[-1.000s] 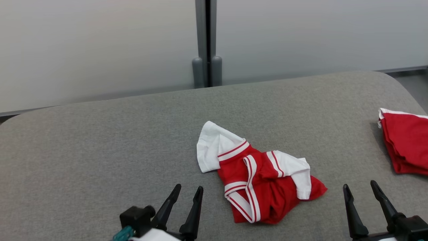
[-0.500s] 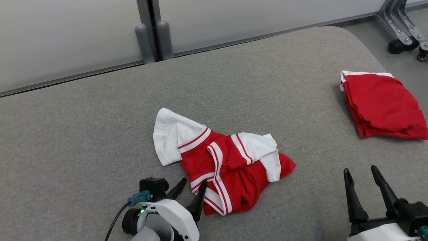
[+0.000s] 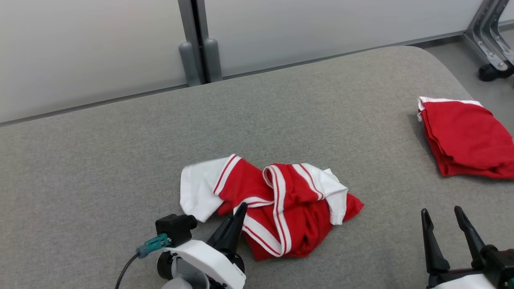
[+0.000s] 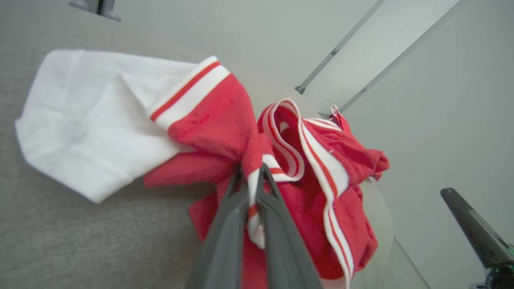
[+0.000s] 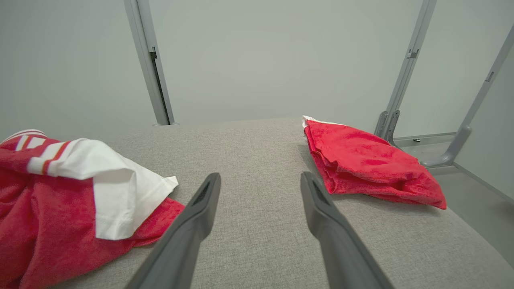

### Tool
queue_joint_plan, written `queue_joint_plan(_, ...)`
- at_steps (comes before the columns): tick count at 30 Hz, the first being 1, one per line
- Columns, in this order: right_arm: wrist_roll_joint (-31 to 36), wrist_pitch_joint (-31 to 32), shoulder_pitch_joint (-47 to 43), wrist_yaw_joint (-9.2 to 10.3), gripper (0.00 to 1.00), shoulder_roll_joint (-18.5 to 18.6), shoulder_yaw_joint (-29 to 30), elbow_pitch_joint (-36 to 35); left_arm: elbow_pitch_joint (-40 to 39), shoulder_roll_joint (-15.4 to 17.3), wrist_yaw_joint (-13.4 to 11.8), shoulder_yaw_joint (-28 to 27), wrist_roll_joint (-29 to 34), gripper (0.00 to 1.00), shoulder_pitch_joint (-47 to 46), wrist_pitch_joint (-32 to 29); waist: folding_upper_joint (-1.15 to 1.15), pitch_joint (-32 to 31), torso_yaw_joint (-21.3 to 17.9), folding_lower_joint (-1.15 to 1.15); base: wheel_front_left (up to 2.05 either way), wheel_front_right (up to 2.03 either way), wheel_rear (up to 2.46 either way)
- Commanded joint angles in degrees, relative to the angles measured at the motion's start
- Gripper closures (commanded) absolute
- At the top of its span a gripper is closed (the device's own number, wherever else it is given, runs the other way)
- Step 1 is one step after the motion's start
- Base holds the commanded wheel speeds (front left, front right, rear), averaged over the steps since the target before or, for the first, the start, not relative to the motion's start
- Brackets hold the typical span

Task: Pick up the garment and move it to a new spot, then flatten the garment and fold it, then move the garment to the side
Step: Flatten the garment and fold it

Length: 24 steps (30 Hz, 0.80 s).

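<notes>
On the left of your head view, the left gripper (image 3: 241, 209) reaches up from the bottom edge. Its two dark fingers are pressed together on a red-and-white striped edge of the garment (image 3: 299, 224). Your left wrist view shows that striped band pinched between the fingers (image 4: 225, 241), with a little fabric bunched above their tips. The garment lies crumpled near the middle of the grey padded table (image 3: 100, 168), toward its near edge. A white sleeve spreads out on its left, the red body with white stripes sits in the centre, and a second white sleeve drapes over its right side. To the right, apart from the garment, your right gripper (image 3: 441, 209) hovers over bare table with its fingers spread wide, holding nothing. Farther right, near the table's right edge, a folded red cloth (image 3: 466, 136) with a white rim lies flat.
</notes>
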<state>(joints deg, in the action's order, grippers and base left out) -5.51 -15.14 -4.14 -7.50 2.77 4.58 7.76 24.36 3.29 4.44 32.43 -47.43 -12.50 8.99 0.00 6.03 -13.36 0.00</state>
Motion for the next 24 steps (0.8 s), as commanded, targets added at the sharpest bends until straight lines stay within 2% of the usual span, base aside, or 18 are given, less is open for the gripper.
queue_joint_plan(1,0.34,-0.01,-0.54,0.02,0.00,0.26,0.02,-0.12,-2.01,1.05,-0.22,-0.68,-0.50,1.00,0.57,-0.14,0.00,-1.30,1.41,0.00,0.00,0.00,0.00)
queue_joint_plan(8,0.80,0.00,-2.00,0.02,0.00,0.28,-0.26,-0.16,-26.38,8.44,-5.30,-5.25,-3.20,1.00,6.08,-5.30,0.00,-3.91,4.44,0.00,0.00,0.00,0.00)
queue_joint_plan(14,0.96,0.00,-2.18,0.02,0.00,0.27,-1.03,0.09,-44.68,15.37,-10.12,-9.20,-4.86,1.00,8.42,-12.33,0.00,-5.25,4.73,0.00,0.00,0.00,0.00)
queue_joint_plan(19,0.14,0.00,-1.99,0.02,0.00,0.27,-1.67,0.20,-55.52,19.86,-13.87,-12.48,-6.52,1.00,10.02,-17.38,0.00,-5.85,3.12,0.00,0.00,0.00,0.00)
queue_joint_plan(24,-0.26,0.00,-1.70,0.02,0.00,0.27,-2.06,0.16,-58.72,21.44,-15.43,-13.13,-8.44,1.00,10.78,-20.61,0.00,-5.43,1.45,0.00,0.00,0.00,0.00)
